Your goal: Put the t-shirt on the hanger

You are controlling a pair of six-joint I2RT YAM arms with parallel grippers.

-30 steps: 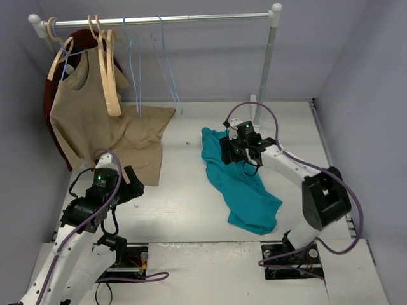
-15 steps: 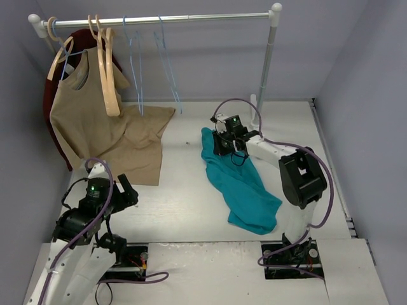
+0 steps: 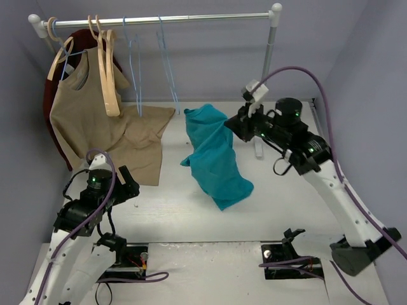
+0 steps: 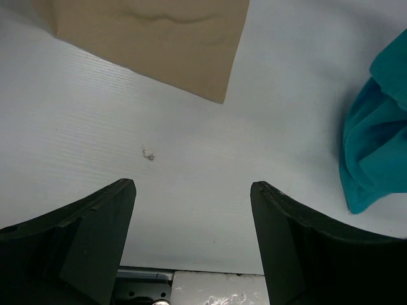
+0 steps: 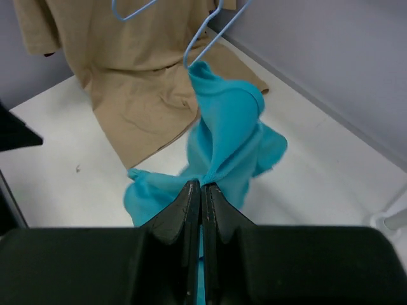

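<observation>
White tabletop [image 3: 191,216] spreads under a clothes rail [image 3: 203,18] that runs across the grey back wall. Below the rail's right half, the right gripper [image 5: 201,187] has its fingers pressed together on a fold of the teal t-shirt [image 3: 213,155]. The shirt hangs from that pinch in a long crumpled drape. Its upper edge sits just under the lower corner of the light-blue wire hanger [image 5: 210,39], which hangs near the rail's middle; whether cloth and wire touch cannot be told. The left gripper [image 4: 192,184] hovers low, well out from the rail's left end. Its fingers are spread wide with nothing between them, over bare table near the corner of the tan cloth [image 3: 137,143]. Bare table lies between that gripper and the shirt's lower end. To the hanger's right the rail is bare as far as its post [image 3: 267,63].
</observation>
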